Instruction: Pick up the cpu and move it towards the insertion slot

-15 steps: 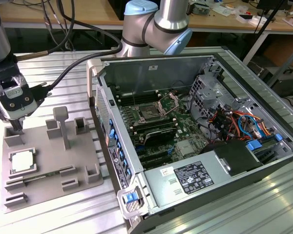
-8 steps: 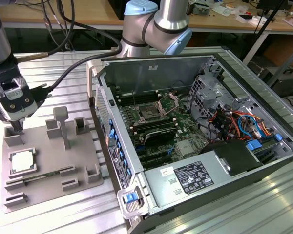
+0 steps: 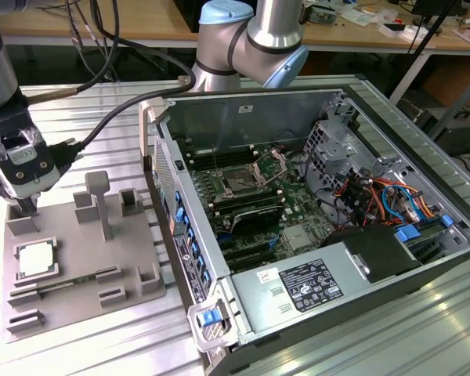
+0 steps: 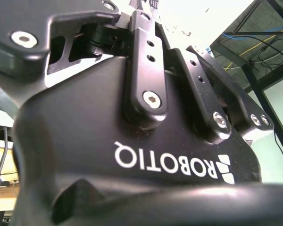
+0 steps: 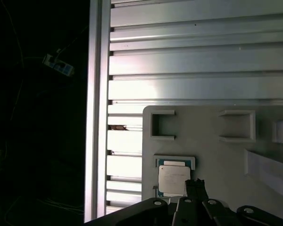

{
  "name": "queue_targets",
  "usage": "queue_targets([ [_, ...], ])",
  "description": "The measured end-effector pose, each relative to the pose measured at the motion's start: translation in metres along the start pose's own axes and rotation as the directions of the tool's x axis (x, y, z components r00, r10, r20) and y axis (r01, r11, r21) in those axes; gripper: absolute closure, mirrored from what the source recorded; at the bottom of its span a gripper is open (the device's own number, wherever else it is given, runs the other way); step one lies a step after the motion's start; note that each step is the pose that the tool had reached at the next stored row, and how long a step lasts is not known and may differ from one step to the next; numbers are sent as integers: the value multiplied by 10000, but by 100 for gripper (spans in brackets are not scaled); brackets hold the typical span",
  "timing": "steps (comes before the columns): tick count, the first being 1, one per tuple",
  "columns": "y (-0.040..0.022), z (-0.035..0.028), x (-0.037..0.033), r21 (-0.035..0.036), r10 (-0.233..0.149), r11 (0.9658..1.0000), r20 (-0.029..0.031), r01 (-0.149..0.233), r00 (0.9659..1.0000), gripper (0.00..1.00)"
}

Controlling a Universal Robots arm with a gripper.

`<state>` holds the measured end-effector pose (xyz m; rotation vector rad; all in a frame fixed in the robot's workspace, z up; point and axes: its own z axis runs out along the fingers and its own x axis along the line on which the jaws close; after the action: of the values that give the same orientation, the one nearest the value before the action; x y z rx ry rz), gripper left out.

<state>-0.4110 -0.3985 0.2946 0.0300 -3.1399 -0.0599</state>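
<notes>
gripper [image 3: 24, 211]: over grey tray [image 3: 74, 247], near cpu [image 3: 37, 258]
cpu: flat in tray
jaws: shut, empty
insertion slot [image 3: 241, 184]: well apart

Bright rm light, glare on table slats [image 5: 198, 87]

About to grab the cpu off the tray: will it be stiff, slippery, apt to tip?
Probably stiff: the cpu looks like a thin, flat square plate. Its silvery top looks smooth, so it may slip. It lies flat inside a raised frame on the grey tray, so a push would likely jam it rather than slide it.
</notes>
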Motion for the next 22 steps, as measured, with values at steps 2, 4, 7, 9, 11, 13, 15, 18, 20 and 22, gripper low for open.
queue_targets([
  [2,0,5,0,0,0,10000,0,0,10000,89],
  [4,0,11,0,-1,0,10000,1,0,10000,89],
  [7,-1,17,0,0,0,10000,0,0,10000,89],
  [9,-1,22,0,-1,0,10000,1,0,10000,89],
  [11,-1,28,0,-1,0,10000,1,0,10000,89],
  [13,-2,36,0,0,0,10000,0,0,10000,89],
  [15,-2,42,0,-1,0,10000,1,0,10000,89],
  [18,-2,51,0,0,0,10000,1,0,10000,89],
  [20,-2,56,0,-1,0,10000,0,0,10000,89],
  [22,-2,59,0,0,0,10000,1,0,10000,89],
])
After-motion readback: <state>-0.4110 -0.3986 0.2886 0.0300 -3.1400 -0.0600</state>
